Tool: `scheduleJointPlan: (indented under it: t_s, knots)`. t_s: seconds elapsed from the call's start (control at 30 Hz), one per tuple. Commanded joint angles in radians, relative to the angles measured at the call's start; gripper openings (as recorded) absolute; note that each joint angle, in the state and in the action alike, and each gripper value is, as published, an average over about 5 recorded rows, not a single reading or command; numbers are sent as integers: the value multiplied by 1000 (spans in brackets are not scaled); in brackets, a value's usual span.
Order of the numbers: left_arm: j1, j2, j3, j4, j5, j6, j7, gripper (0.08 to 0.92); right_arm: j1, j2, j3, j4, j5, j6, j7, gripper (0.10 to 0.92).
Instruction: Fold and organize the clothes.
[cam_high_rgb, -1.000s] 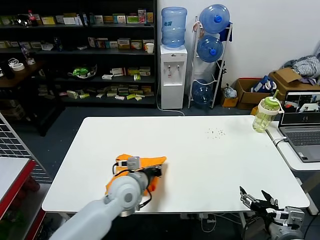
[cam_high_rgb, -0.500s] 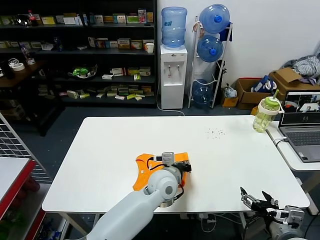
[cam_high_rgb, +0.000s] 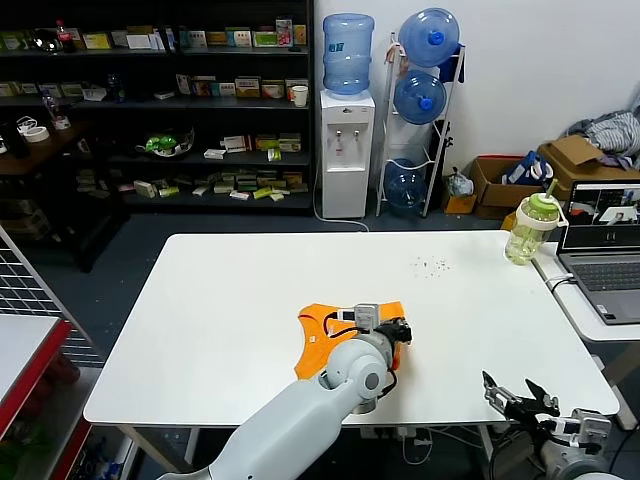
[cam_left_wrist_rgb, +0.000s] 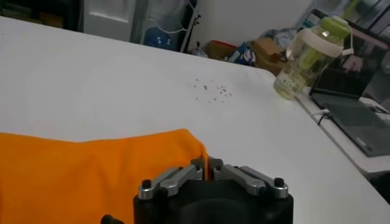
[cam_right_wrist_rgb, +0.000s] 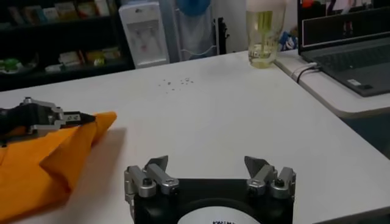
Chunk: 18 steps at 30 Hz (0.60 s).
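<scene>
Left tool (cam_left_wrist_rgb: 208, 168) pinches orange T-shirt (cam_high_rgb: 330, 330) edge — right tool (cam_right_wrist_rgb: 209, 166) open; no legible writing.

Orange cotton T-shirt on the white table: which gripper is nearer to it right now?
Left. The left gripper is at the orange cotton T-shirt, fingers pinching its edge. The right gripper hangs open off the white table's near right corner, well away from the shirt.

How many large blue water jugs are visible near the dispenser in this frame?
4: one water jug atop the white dispenser; three on the rack beside it, upper, middle and lower. Others may be hidden.
</scene>
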Motion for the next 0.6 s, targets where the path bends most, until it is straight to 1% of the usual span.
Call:
scheduleJointPlan:
  t_s: [0.03, 0.1, 0.17, 0.23, 0.3, 0.37, 0.43, 0.5, 0.6]
  knots:
    - [110, 80, -71, -210, 150, -68, 183, 237, 22, -6, 23, -31, -121, 155, -218, 823]
    - [193, 158, -135, -309, 239, -132, 259, 289, 36, 0, 19, -49, -164, 210, -257, 823]
    - [306, 246, -231, -379, 355, -232, 364, 350, 47, 14, 10, -69, -214, 263, -288, 823]
    - [438, 327, -345, -414, 478, -370, 469, 410, 52, 35, 0, -90, -266, 315, -314, 823]
    - [588, 383, -482, -422, 592, -528, 569, 462, 54, 65, -7, -115, -329, 372, -338, 823]
    - [715, 402, -612, -416, 657, -664, 633, 523, 58, 102, -9, -135, -368, 423, -357, 823]
    - [827, 395, -732, -410, 699, -761, 682, 584, 65, 142, -11, -149, -390, 464, -371, 823]
    - [920, 370, -837, -407, 716, -829, 718, 636, 74, 186, -12, -165, -444, 510, -390, 823]
    - [1005, 320, -931, -402, 705, -910, 752, 722, 91, 254, -14, -193, -549, 589, -415, 823]
